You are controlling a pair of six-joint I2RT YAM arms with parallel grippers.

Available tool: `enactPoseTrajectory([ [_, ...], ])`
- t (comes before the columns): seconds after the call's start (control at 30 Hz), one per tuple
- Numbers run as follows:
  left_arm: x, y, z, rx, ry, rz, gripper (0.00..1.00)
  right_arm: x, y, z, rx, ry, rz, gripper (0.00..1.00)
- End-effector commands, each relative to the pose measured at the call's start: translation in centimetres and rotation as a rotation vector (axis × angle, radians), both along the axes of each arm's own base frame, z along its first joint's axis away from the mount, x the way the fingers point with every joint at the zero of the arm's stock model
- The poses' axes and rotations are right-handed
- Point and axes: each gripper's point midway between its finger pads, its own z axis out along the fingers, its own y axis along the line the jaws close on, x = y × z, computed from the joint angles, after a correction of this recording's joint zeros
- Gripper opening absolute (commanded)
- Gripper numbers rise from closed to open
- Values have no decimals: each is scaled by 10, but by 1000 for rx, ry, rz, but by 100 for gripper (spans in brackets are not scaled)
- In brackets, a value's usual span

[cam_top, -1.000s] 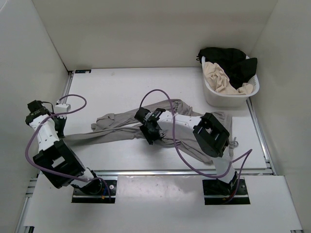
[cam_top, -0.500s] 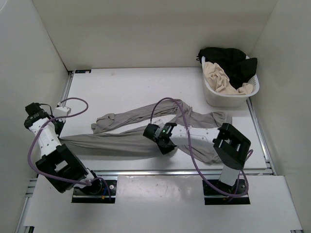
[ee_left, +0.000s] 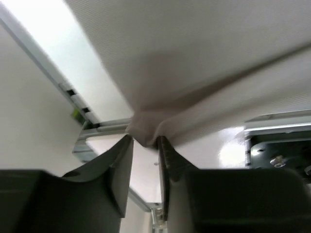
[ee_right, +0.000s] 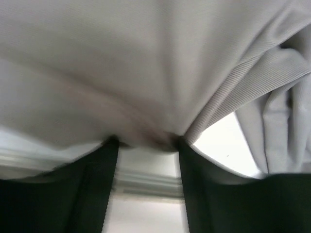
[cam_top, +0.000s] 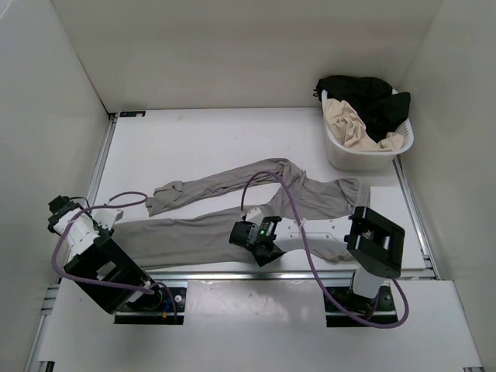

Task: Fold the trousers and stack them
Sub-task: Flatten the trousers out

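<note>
Both arms have drawn back toward the front edge of the table (cam_top: 201,139) since half a second ago, dragging the near leg of the trousers (cam_top: 232,205) with them.

Left gripper (ee_left: 144,141): easing open on a bunched nub of cuff, with thin cloth fanning out from the pinch.

Right gripper (ee_right: 146,143): half open around a gathered fold mid-leg, where a fine ribbed weave shows.

Trousers: soft mid-grey, spread in a long V. The far leg is wrinkled. The waist lies to the right, near the white plastic basket (cam_top: 349,159).

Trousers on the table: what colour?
Plain mid-grey thin fabric trousers, no pattern; clearest in the top external view.
</note>
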Motion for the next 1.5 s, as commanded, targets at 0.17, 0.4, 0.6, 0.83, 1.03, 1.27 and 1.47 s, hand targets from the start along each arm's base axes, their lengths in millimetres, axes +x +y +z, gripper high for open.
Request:
enactPoseTrajectory([
  [0.17, 21, 21, 53, 33, -105, -42, 56, -7, 45, 100, 350, -99, 27, 67],
  [0.4, 78, 10, 38, -75, -169, 48, 54, 40, -44, 84, 281, -78, -440, 62],
  [0.6, 98, -39, -4, -112, -151, -24, 55, 69, -123, 53, 114, -81, -827, 57],
  [0.83, 101, -25, -45, 60, -89, -29, 55, 72, -180, 7, 154, -17, -1200, 62],
  [1.03, 133, -5, -61, 96, -114, 41, 55, 80, -209, -11, -73, 70, -1194, 66],
  [1.27, 194, 20, -35, 121, -244, 107, 54, 125, -237, -3, -30, -1, -1250, 66],
  [1.47, 208, 16, -1, 105, -343, 67, 61, 166, -229, 41, 41, -122, -1075, 68],
])
